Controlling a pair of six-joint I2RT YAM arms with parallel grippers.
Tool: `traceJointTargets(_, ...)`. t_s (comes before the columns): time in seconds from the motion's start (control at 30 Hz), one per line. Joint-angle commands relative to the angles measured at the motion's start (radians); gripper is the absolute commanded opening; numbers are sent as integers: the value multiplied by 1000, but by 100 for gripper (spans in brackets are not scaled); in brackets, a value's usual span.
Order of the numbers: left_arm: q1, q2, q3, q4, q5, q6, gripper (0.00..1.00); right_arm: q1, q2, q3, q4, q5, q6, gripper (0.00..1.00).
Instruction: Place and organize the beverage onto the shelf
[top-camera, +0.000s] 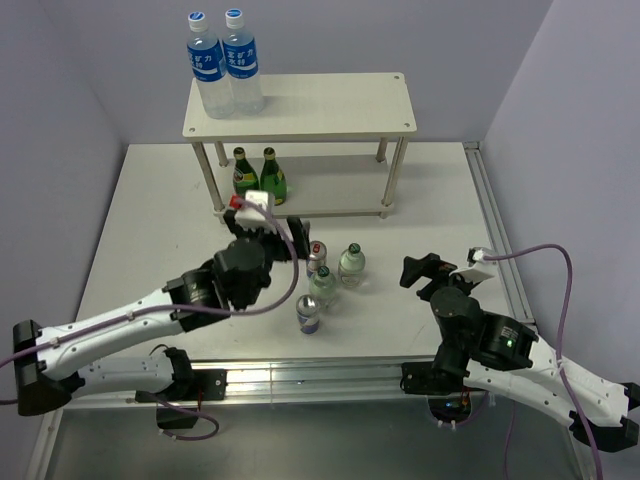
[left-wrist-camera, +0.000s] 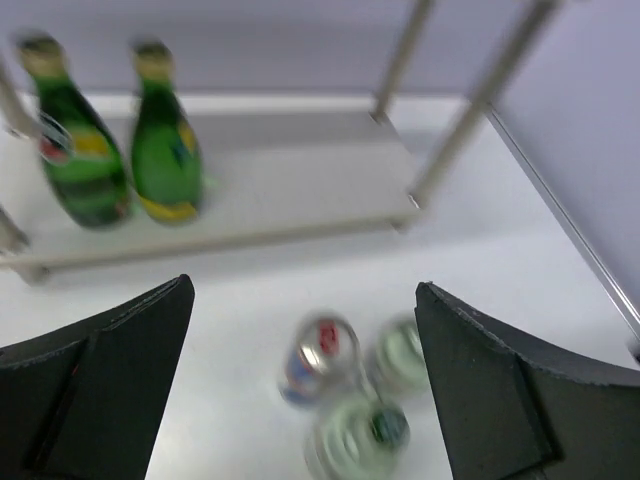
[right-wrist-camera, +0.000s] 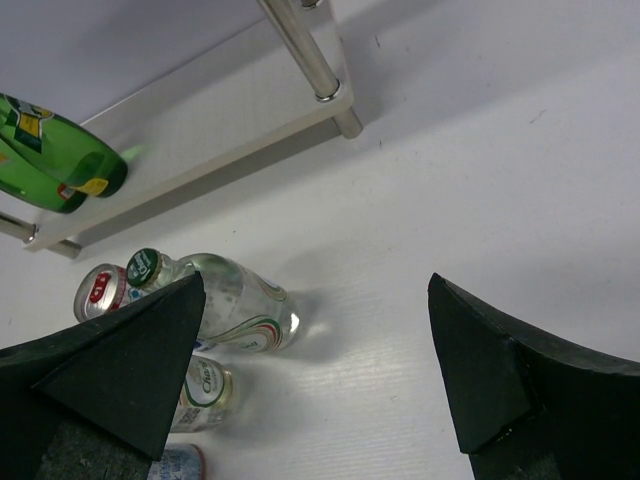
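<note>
Near left end effector (left-wrist-camera: 303, 295), can (left-wrist-camera: 320, 355), clear bottles (left-wrist-camera: 358, 438)

Two green bottles (left-wrist-camera: 165, 150) on shelf (left-wrist-camera: 300, 190)

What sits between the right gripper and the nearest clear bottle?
Nothing: only bare table between the right gripper and that clear bottle, seen in the top view.

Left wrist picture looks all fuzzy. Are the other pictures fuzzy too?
Left wrist: smeared all over, green bottles and can soft-edged. Right wrist: sharp, the clear bottle casts a soft shadow. Top external: sharp, with glare on the table's near rail.
</note>
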Motion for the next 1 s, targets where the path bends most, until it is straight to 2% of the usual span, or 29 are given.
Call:
traceJointTargets(0.0, -142, -63, -84, -233, -49, -164, 99, 8, 16, -6, 42, 15, -5, 99)
traceJointTargets(0.1, -223, -106, -176, -233, 2, -255, 99, 6, 23, -3, 30, 22, 2, 99)
traceJointTargets(0.23, -346, -110, -263, -236, -38, -397, 99, 6, 26, 2, 19, 25, 13, 99)
traceJointTargets(0.47, -467, 8, -311, -212, -90, -517, 99, 6, 62, -4, 83, -14, -51, 99)
traceJointTargets(0.73, -481, 142, -380, -31, -177, -479, 99, 6, 171, 2, 169, -103, -58, 100)
traceJointTargets(0.97, -457, 246, -424, 138, -237, -444, 98, 6, 320, -16, 429, -201, -143, 100)
